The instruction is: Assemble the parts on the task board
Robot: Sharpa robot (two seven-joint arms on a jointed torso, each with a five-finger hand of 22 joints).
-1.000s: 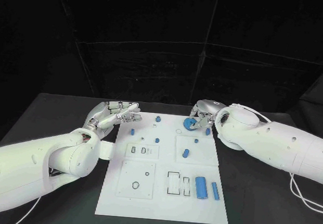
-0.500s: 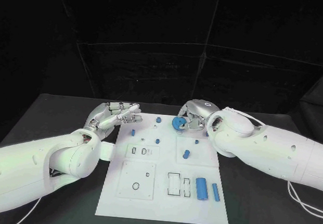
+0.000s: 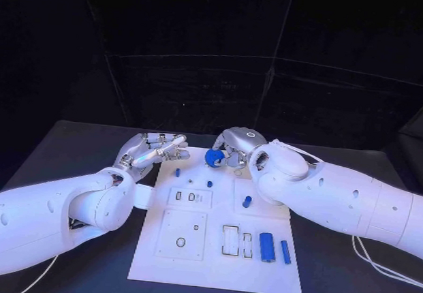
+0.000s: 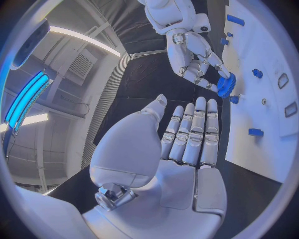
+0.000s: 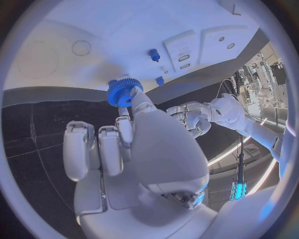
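Observation:
The white task board (image 3: 218,256) lies in the middle of the black table. My right hand (image 3: 231,147) hovers over the board's far edge and pinches a blue gear (image 3: 212,159) at its fingertips. The right wrist view shows the gear (image 5: 122,92) held just off the board (image 5: 124,30), and the left wrist view shows it (image 4: 226,84) in the right hand (image 4: 196,59) too. My left hand (image 3: 152,149) stays beside the board's far left corner, fingers straight and together, holding nothing. Its flat palm and fingers (image 4: 187,134) show in the left wrist view.
Small blue pegs (image 3: 210,184) stand in the board's far half, and one short peg (image 3: 247,202) is at its middle. A thick blue cylinder (image 3: 266,246) and a thinner one (image 3: 285,251) lie at the near right, beside rectangular slots (image 3: 230,240).
My right hand has carried the blue gear leftward along the board's far edge, closer to my left hand. The left hand has hardly moved.

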